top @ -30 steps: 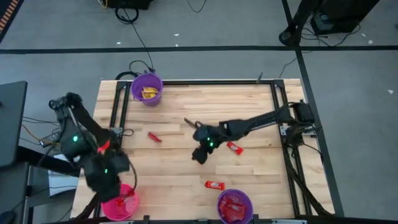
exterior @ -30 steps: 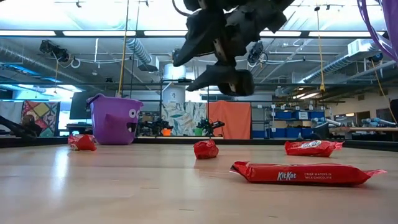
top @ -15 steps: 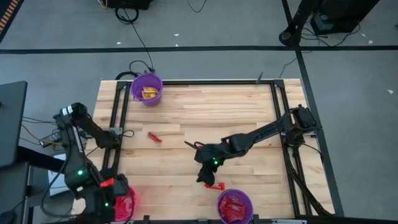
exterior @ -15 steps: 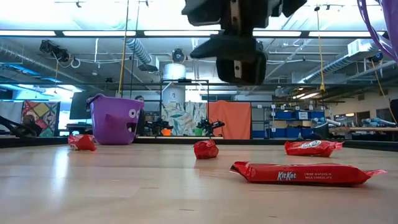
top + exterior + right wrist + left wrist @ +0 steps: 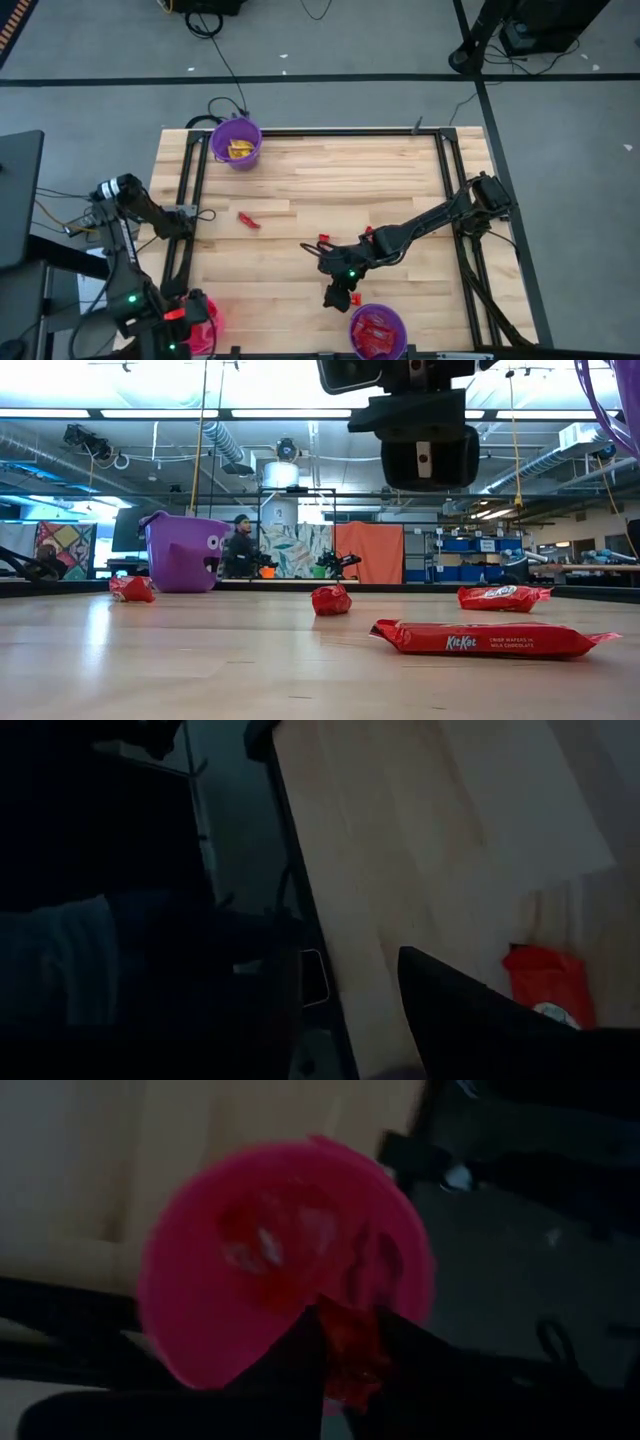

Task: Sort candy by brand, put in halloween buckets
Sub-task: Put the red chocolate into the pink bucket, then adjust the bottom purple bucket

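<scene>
Right gripper (image 5: 340, 297): lower centre, above red bar (image 5: 495, 639), fingers spread, nothing held.
Left gripper (image 5: 345, 1370): clamps red candy over pink bucket (image 5: 200, 1320).
Handling: bar probably light, crinkly, slippery; pinch across its middle.

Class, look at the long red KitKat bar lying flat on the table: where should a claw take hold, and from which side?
Grip the red bar across its narrow middle, straight down from above. It lies flat on the table, long and thin, so only its long edges offer a pinch.
</scene>
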